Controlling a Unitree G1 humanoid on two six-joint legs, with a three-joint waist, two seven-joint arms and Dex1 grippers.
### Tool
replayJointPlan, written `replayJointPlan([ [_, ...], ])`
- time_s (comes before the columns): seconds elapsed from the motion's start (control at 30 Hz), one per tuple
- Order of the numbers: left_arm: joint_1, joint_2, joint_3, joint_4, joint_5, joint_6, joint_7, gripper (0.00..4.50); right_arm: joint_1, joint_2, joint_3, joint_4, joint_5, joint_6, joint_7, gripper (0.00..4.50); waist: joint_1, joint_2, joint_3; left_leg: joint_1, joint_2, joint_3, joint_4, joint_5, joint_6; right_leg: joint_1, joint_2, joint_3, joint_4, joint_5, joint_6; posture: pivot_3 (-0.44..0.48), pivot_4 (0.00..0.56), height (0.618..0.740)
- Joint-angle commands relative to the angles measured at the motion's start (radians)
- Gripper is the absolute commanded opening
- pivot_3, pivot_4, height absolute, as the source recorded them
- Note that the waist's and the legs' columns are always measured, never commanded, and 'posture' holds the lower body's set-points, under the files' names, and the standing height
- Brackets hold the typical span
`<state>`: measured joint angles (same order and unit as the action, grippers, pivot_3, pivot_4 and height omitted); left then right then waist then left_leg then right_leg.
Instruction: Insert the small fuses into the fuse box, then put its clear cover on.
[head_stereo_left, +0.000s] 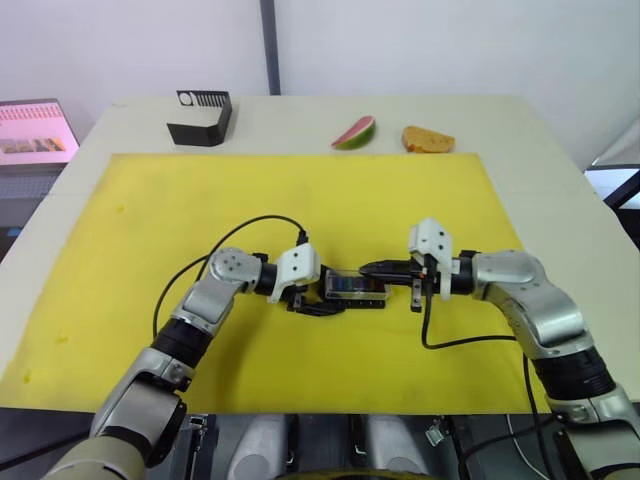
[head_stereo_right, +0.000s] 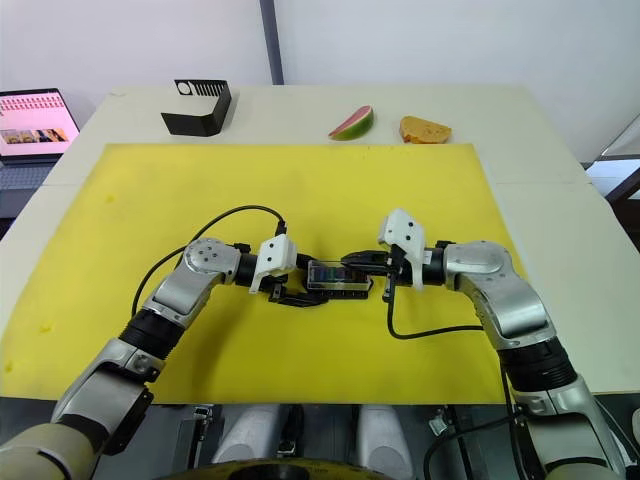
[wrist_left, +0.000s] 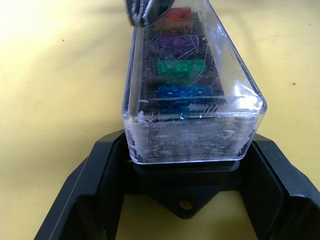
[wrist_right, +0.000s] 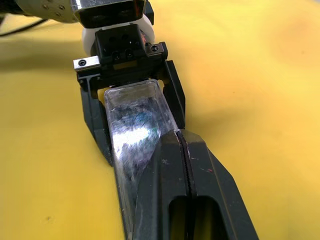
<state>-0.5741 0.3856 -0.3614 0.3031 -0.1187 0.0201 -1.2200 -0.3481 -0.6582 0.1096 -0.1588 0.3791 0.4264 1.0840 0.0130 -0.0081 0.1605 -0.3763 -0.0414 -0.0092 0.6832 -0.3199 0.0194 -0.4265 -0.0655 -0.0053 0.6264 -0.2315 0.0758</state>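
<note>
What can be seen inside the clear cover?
Under the clear cover, fuses sit in the fuse box: blue, green, violet, red. The right gripper hides the far end.

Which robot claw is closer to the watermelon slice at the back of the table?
The right claw, I'd judge. It rests on the clear cover mid-mat, below the watermelon slice. The left claw, gripping the fuse box end, sits farther left and nearer the robot.
</note>
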Motion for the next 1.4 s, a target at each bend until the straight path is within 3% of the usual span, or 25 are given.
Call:
replayJointPlan([
  [0.03, 0.001, 0.007, 0.006, -0.014, 0.012, 0.011, 0.008, 2.59, 0.001, 0.017, 0.051, -0.055, -0.009, 0.049, -0.023, 0.01, 0.0, 0.0, 0.0, 0.0, 0.0, 0.0, 0.0, 0.0, 0.0, 0.0, 0.0, 0.0, 0.0, 0.0, 0.0, 0.0, 0.15, 0.74],
  [0.33, 0.002, 0.0, -0.003, -0.018, 0.018, 0.016, 0.014, 2.59, -0.087, 0.005, 0.267, -0.033, -0.181, 0.215, -0.096, 0.01, -0.001, 0.0, -0.001, 0.001, 0.0, 0.0, 0.0, 0.0, 0.0, 0.0, 0.0, 0.0, 0.0, -0.001, -0.003, 0.0, 0.15, 0.74],
  [0.67, 0.0, -0.011, -0.006, -0.012, 0.023, 0.012, 0.021, 2.59, -0.094, -0.026, 0.341, -0.052, -0.245, 0.233, -0.105, 0.01, 0.0, -0.001, -0.007, 0.001, 0.0, 0.0, -0.001, 0.0, 0.0, 0.001, 0.0, 0.0, 0.0, -0.002, -0.003, 0.0, 0.15, 0.74],
  [0.83, -0.003, -0.009, 0.003, 0.002, 0.025, 0.003, 0.022, 2.59, -0.037, -0.063, 0.152, -0.124, -0.126, 0.2, -0.082, 0.01, 0.003, -0.001, -0.008, 0.0, 0.0, 0.0, -0.001, 0.0, 0.0, 0.001, 0.0, 0.0, -0.002, -0.002, -0.003, 0.0, 0.15, 0.74],
  [1.0, -0.001, -0.007, 0.007, 0.005, 0.024, -0.002, 0.022, 2.59, 0.047, -0.19, -0.014, -0.188, -0.063, 0.132, -0.022, 0.01, 0.001, -0.001, -0.008, 0.0, 0.0, 0.0, -0.001, -0.001, 0.001, 0.003, 0.0, 0.0, -0.006, -0.002, -0.003, 0.0, 0.15, 0.74],
  [1.2, 0.004, 0.019, 0.022, -0.025, -0.009, 0.043, -0.009, 2.59, 0.058, -0.268, -0.165, -0.286, 0.091, 0.218, 0.027, 0.01, 0.001, 0.001, -0.006, -0.002, 0.001, 0.0, -0.001, -0.001, 0.001, 0.001, 0.0, 0.0, -0.006, -0.002, -0.003, 0.0, 0.15, 0.74],
  [1.23, 0.013, 0.056, 0.04, -0.054, -0.035, 0.064, -0.043, 3.62, 0.052, -0.299, -0.206, -0.299, 0.13, 0.249, 0.048, 0.51, 0.001, 0.001, -0.005, -0.002, 0.001, 0.0, -0.001, -0.001, 0.001, 0.0, 0.0, 0.0, -0.006, -0.002, -0.003, 0.0, 0.15, 0.74],
  [1.3, 0.036, 0.137, 0.076, -0.118, -0.079, 0.097, -0.103, 4.49, 0.052, -0.359, -0.275, -0.316, 0.19, 0.287, 0.09, 1.26, -0.004, 0.002, -0.004, -0.006, 0.001, 0.0, -0.001, -0.001, 0.001, -0.003, 0.0, 0.0, -0.006, -0.001, -0.003, 0.0, 0.15, 0.74],
  [1.4, 0.095, 0.341, 0.188, -0.3, -0.218, 0.266, -0.207, 4.5, 0.1, -0.467, -0.398, -0.317, 0.258, 0.321, 0.179, 2.85, -0.012, 0.003, -0.002, -0.012, 0.002, 0.0, -0.002, -0.001, 0.001, -0.011, 0.001, 0.0, -0.006, 0.0, -0.001, 0.0, 0.15, 0.74],
])
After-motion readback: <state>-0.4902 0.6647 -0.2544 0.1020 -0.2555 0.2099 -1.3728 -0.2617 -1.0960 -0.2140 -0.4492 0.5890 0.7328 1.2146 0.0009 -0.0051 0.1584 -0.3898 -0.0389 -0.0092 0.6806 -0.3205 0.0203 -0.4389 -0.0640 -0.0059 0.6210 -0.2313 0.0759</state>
